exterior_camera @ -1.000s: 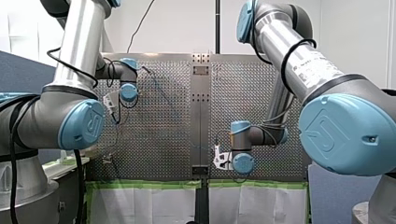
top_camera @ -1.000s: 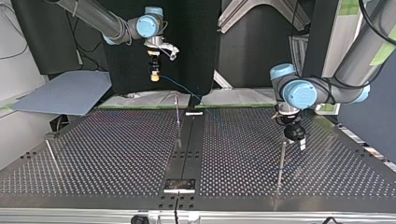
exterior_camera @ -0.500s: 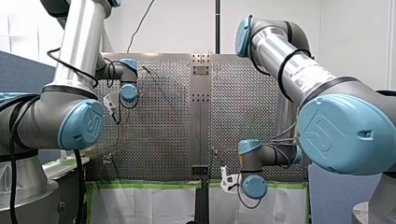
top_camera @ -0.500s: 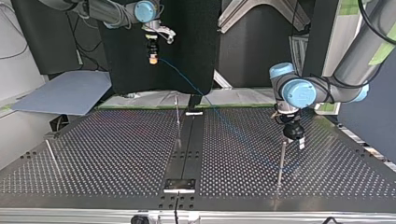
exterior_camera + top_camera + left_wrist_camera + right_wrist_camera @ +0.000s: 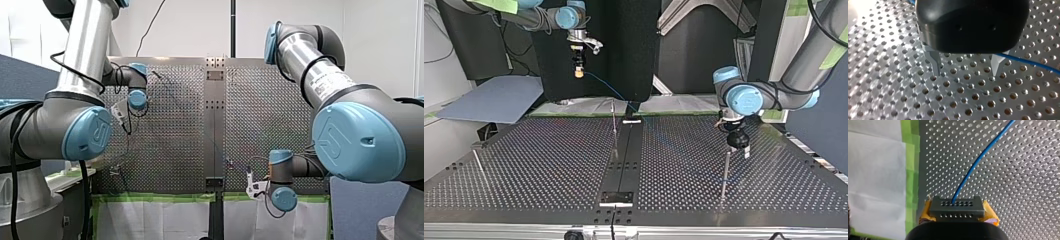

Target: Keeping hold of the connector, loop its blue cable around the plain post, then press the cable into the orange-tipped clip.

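Clamped on rigid connector (image 5: 956, 208) with right hand (image 5: 579, 73); left hand (image 5: 965, 68) apart, empty. Expect blue cable (image 5: 978, 162) light, floppy. Keep grip on connector.

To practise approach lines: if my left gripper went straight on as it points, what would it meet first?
Probably the perforated table; the blue cable passes beside the open left gripper, not ahead of it.

Two arms are hanging over one perforated surface (image 5: 549, 165): my left arm (image 5: 784, 90) and my right arm (image 5: 519, 15), each carrying one gripper, the left gripper (image 5: 745, 152) and the right gripper (image 5: 579, 74). One connector (image 5: 957, 207) is trailing one blue cable (image 5: 978, 161). Three thin posts seem to be standing there: the centre post (image 5: 614, 125), the post by the left gripper (image 5: 725, 172), and the far-left post (image 5: 479, 167).
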### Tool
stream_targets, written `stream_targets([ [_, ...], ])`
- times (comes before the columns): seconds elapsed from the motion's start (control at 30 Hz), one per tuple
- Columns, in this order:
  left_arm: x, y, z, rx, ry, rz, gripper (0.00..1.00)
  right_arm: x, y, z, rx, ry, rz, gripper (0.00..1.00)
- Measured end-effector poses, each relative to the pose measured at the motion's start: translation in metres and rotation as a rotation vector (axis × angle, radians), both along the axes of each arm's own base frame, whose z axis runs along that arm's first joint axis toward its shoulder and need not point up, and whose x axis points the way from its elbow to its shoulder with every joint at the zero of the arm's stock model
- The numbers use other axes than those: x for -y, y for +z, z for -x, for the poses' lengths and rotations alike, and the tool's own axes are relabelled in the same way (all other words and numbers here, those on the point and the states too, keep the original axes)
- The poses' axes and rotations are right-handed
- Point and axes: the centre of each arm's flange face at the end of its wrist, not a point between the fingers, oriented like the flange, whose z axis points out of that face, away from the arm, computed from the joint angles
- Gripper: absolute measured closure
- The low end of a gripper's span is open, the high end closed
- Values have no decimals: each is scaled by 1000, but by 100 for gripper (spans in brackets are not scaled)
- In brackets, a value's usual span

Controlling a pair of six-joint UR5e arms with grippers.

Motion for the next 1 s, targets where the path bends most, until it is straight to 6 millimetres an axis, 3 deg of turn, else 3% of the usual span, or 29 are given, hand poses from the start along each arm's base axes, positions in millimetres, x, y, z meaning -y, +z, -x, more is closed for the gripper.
stream_targets([
  [0.77, -20, -30, 11, 38, -100, 212, 0, -6, 1, -24, 16, 229, -2, 100],
  [1.0, -14, -24, 24, 77, -171, 282, 0, -9, 1, -27, 17, 251, -3, 100],
])
